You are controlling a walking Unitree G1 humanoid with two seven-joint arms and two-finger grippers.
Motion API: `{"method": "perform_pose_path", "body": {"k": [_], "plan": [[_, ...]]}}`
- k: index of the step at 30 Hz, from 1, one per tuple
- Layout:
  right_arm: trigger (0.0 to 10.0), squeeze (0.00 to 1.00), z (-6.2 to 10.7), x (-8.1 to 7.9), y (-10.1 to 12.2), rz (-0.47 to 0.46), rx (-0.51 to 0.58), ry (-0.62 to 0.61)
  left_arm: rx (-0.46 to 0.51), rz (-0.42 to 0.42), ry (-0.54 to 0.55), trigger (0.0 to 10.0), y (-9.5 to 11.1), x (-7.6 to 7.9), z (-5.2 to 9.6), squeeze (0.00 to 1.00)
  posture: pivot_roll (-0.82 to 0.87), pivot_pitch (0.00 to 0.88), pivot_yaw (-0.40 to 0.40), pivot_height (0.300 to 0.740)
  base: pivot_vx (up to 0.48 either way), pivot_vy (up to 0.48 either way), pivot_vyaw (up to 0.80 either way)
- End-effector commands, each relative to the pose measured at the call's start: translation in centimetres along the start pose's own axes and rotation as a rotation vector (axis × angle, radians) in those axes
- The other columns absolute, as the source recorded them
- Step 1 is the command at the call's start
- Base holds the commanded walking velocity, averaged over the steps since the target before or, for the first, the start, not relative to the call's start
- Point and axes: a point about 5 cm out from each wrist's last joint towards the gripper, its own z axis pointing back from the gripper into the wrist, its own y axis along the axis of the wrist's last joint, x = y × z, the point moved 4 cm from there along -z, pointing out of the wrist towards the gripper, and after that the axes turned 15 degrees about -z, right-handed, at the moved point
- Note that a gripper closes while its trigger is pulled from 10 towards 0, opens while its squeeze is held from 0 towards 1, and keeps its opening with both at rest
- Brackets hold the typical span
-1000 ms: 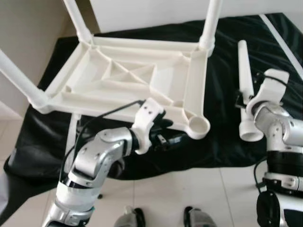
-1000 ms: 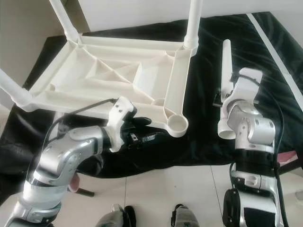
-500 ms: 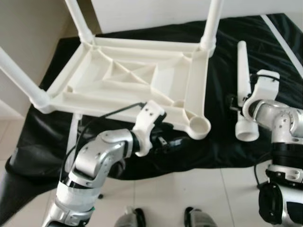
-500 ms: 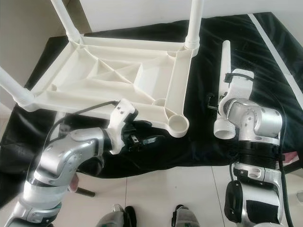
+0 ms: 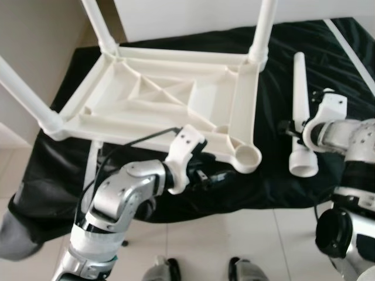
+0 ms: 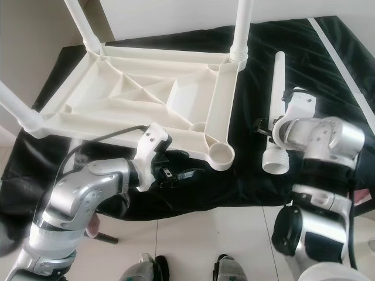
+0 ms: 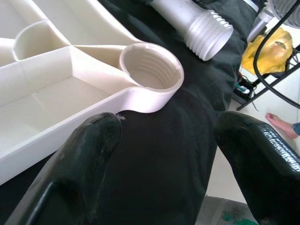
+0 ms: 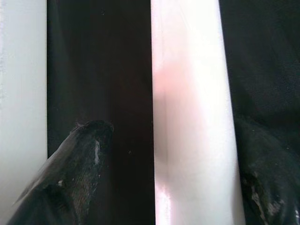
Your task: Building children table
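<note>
An upside-down white plastic table top lies on a black cloth, with three white legs screwed in. Its near right corner has an empty threaded socket. A loose white leg lies on the cloth to the right, its threaded end toward me. My left gripper is open, low at the table's front edge just short of the socket. My right gripper is open over the loose leg, one finger on each side, the nearer one apart from it.
The black cloth ends at a tiled floor near my feet. A white strip crosses the cloth's far right. A grey shape is at the lower left edge. A yellow object on a black rack and a person's bare foot are beyond the cloth.
My right wrist has turned and swung down over the loose leg. The left arm has stayed put. A grey shape has come into the lower left corner.
</note>
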Motion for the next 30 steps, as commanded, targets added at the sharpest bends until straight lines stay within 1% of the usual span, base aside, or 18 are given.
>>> {"method": "perform_pose_path", "body": {"k": [1,3,4,7,10,13,15,17,18,20,21,22,23,25,26,28,29,30], "plan": [[9.2,0.0,-1.3,1.5,-3.3,-0.014,-0.179,-0.052,-0.001,-0.011,-0.014,10.0,0.2,0.3,0.0,0.0,-0.04,0.154,0.103,0.74,0.0,0.0,0.0],[9.2,0.0,-1.3,1.4,-3.3,-0.027,-0.202,-0.042,0.0,-0.01,-0.011,10.0,0.2,0.2,0.0,0.0,-0.04,0.15,0.101,0.74,0.0,0.0,0.0],[0.2,0.0,-1.5,1.3,-3.4,-0.033,-0.214,-0.038,0.002,-0.012,-0.01,10.0,0.2,0.2,0.0,0.0,-0.04,0.145,0.098,0.74,0.0,0.0,0.0],[0.2,0.0,-1.6,1.1,-3.4,-0.041,-0.228,-0.039,0.004,-0.014,-0.008,10.0,0.3,0.1,-0.1,0.0,-0.04,0.143,0.097,0.74,0.0,0.0,0.0],[0.0,0.0,-1.7,0.1,-3.1,0.007,-0.207,-0.016,0.009,-0.011,0.003,10.0,0.4,0.0,0.0,0.0,-0.03,0.13,0.09,0.74,0.0,0.0,0.0],[0.0,0.0,-1.7,-0.3,-2.8,0.019,-0.19,-0.007,0.012,-0.011,0.007,10.0,0.4,-0.1,0.1,0.0,-0.03,0.128,0.085,0.74,0.0,0.0,0.0],[0.0,0.0,-1.7,-0.8,-2.2,0.036,-0.145,0.014,0.016,-0.008,0.017,10.0,0.5,-0.3,0.1,0.0,-0.03,0.124,0.079,0.74,0.0,0.0,0.0],[0.0,0.0,-1.4,-2.0,-0.9,0.043,-0.044,0.067,0.021,-0.007,0.034,10.0,0.6,-0.5,0.2,0.0,-0.03,0.119,0.071,0.74,0.0,0.0,0.0],[0.0,0.0,-1.4,-2.0,-0.9,0.043,-0.044,0.067,0.021,-0.007,0.034,10.0,0.6,-0.5,0.2,0.0,-0.03,0.119,0.071,0.74,0.0,0.0,0.0],[0.0,0.0,-0.8,-3.0,0.9,0.046,0.096,0.108,0.037,0.007,0.056,10.0,0.8,-0.9,0.4,0.0,-0.03,0.122,0.066,0.74,0.0,0.0,0.0],[1.1,0.0,-0.2,-3.4,2.0,0.035,0.191,0.13,0.043,0.013,0.07,10.0,0.9,-1.2,0.6,0.0,-0.03,0.124,0.066,0.74,0.0,0.0,0.0],[2.7,0.0,0.1,-3.6,2.6,0.017,0.24,0.145,0.043,0.013,0.079,10.0,0.9,-1.4,0.7,0.0,-0.02,0.124,0.063,0.74,0.0,0.0,0.0],[2.7,0.0,0.4,-3.7,2.9,0.003,0.274,0.154,0.043,0.013,0.085,10.0,0.9,-1.5,0.7,0.0,-0.02,0.124,0.063,0.74,0.0,0.0,0.0],[2.7,0.0,0.5,-3.7,3.1,-0.005,0.293,0.159,0.042,0.013,0.088,10.0,0.9,-1.6,0.8,0.0,-0.02,0.124,0.063,0.74,0.0,0.0,0.0],[10.0,0.0,0.9,-4.0,3.5,-0.021,0.337,0.196,0.045,0.02,0.101,10.0,0.9,-1.9,1.0,0.0,-0.03,0.125,0.059,0.74,0.0,0.0,0.0],[10.0,0.0,1.4,-4.1,3.9,-0.068,0.401,0.239,0.054,0.022,0.125,10.0,1.0,-2.5,1.3,0.0,-0.03,0.129,0.055,0.74,0.0,0.0,0.0],[10.0,0.0,1.4,-4.1,3.9,-0.068,0.401,0.239,0.054,0.022,0.125,10.0,1.0,-2.5,1.3,0.0,-0.03,0.129,0.055,0.74,0.0,0.0,0.0],[10.0,0.0,1.5,-4.1,3.8,-0.091,0.403,0.255,0.059,0.021,0.135,10.0,1.0,-2.7,1.4,0.0,-0.03,0.128,0.053,0.74,0.0,0.0,0.0]]}}
